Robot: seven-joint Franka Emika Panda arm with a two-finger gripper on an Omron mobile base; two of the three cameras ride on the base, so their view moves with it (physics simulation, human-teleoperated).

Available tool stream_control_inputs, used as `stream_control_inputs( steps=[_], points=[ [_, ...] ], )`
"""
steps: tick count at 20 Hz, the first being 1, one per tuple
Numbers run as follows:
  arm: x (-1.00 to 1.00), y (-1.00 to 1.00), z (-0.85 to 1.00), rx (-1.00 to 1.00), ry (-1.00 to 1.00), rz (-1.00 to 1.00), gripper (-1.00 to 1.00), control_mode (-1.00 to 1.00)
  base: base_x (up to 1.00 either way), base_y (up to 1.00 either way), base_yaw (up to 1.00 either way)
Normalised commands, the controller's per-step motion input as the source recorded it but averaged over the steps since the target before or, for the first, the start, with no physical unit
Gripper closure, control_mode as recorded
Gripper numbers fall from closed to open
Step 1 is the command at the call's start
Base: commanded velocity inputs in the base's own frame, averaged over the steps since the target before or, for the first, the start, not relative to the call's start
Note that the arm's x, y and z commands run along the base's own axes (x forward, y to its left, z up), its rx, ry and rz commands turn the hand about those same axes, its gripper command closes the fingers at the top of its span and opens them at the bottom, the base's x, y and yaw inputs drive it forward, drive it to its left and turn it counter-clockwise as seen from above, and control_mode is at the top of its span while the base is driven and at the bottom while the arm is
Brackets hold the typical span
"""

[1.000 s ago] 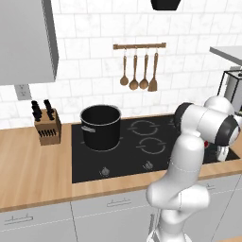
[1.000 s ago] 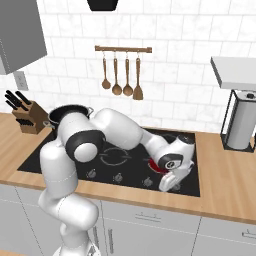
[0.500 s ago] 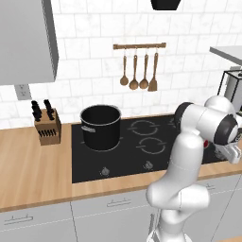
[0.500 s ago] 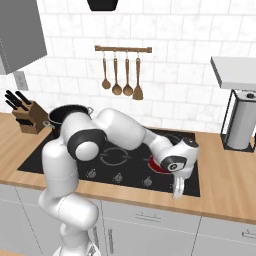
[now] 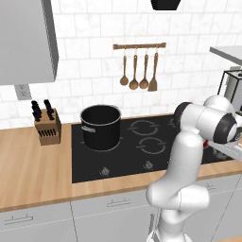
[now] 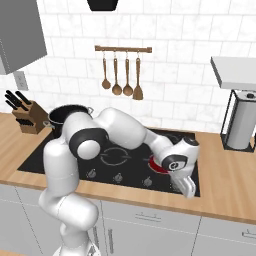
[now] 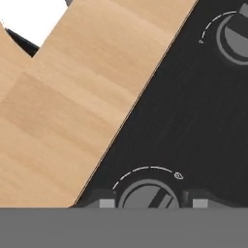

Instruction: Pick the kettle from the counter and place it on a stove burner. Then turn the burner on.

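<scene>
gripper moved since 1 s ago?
Yes. In the right base view the gripper has swung to the right along the stove's front edge, away from the red-glowing burner.

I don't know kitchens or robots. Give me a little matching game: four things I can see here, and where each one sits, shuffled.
Things:
1. black pot
2. knife block
3. wooden utensils
4. paper towel roll

Places:
A. hanging from a rail on the tiled wall
B. on the counter, left of the cooktop
C. on the counter, right of the cooktop
D. on the cooktop, at its back left

Pairs: 1-D, 2-B, 3-A, 4-C
</scene>
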Motion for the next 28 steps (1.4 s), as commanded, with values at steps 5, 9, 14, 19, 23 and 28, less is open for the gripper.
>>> stream_control_inputs(
  steps=[5,9,14,19,23,28],
  points=[
    [-0.08,-0.01,0.00,0.00,-0.32,0.77,1.00,-1.00,0.00,0.00,0.00],
    [-0.02,-0.15,-0.04,0.00,-0.43,0.79,1.00,-1.00,0.00,0.00,0.00],
    [-0.08,-0.03,-0.05,-0.01,-0.05,0.11,1.00,-1.00,0.00,0.00,0.00],
    [0.00,0.00,0.00,0.00,0.00,0.00,1.00,-1.00,0.00,0.00,0.00],
    [-0.05,0.00,0.03,0.00,-0.04,0.00,1.00,-1.00,0.00,0.00,0.00],
    [-0.31,0.04,0.38,0.00,-0.30,0.00,1.00,-1.00,0.00,0.00,0.00]
  ],
)
